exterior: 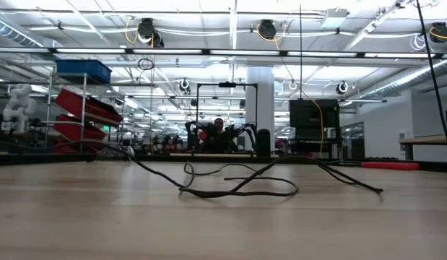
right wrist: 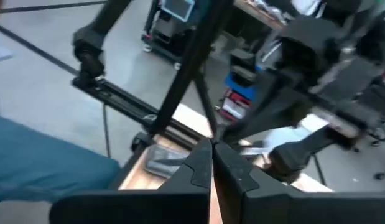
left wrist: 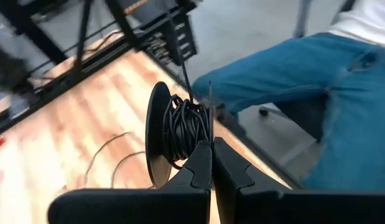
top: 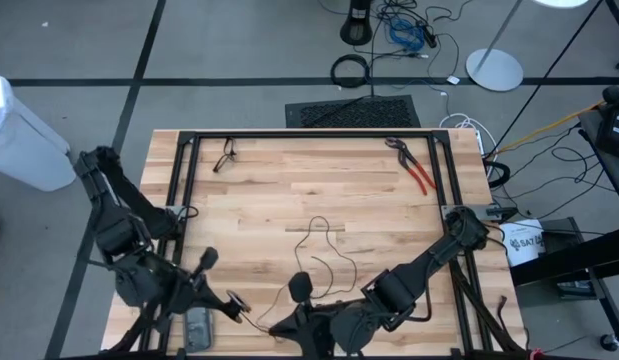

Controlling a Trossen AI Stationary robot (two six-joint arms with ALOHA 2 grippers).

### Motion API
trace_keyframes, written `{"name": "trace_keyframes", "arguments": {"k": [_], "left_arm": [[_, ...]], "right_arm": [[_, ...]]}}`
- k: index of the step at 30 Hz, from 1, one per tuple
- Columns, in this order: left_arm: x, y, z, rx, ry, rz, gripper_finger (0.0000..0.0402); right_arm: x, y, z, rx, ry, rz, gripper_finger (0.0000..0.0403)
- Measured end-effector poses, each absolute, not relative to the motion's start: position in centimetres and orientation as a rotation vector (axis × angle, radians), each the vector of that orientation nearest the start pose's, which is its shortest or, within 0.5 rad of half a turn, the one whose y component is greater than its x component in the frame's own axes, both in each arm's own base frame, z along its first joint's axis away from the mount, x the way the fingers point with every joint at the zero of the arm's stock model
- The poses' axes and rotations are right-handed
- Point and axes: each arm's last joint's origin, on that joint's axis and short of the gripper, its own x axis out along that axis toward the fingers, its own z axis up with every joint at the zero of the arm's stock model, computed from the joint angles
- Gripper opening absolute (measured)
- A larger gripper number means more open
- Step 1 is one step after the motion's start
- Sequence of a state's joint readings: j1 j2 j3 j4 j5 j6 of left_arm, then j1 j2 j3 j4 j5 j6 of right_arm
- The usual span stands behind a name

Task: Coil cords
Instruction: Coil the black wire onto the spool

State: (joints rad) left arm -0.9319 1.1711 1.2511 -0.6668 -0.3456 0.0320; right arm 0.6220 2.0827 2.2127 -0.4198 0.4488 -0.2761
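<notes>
The cord [top: 324,262] lies in loose loops on the near middle of the wooden table [top: 319,190], part of it wound on a black spool [left wrist: 170,134]. The left gripper [left wrist: 212,152], fingers together, pinches the rim of the spool near the table's front edge. The right gripper [right wrist: 212,149], fingers together, sits just beside it. Red-handled pliers [top: 414,167] rest at the far right.
</notes>
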Motion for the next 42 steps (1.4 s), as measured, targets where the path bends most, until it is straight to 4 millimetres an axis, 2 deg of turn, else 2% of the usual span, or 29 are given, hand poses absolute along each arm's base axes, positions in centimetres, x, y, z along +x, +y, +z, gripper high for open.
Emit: {"name": "trace_keyframes", "arguments": {"k": [7, 15, 21, 42], "left_arm": [[16.7, -18.9, 37.3, 0.384, 0.414, -0.728, 0.0002], [18.1, -18.8, 36.8, 0.386, 0.425, -0.761, 0.0002], [19.0, -19.4, 36.8, 0.411, 0.357, -0.859, 0.0002], [19.4, -20.0, 38.0, 0.515, 0.125, -0.924, 0.0002]], "right_arm": [[40.4, 25.6, 39.4, -0.440, 0.225, 0.152, 0.0000], [42.1, 24.2, 39.0, -0.439, 0.206, 0.112, 0.0000], [43.1, 23.3, 38.4, -0.442, 0.220, 0.095, 0.0000], [46.5, 21.0, 35.4, -0.349, 0.248, 0.318, 0.0000]]}}
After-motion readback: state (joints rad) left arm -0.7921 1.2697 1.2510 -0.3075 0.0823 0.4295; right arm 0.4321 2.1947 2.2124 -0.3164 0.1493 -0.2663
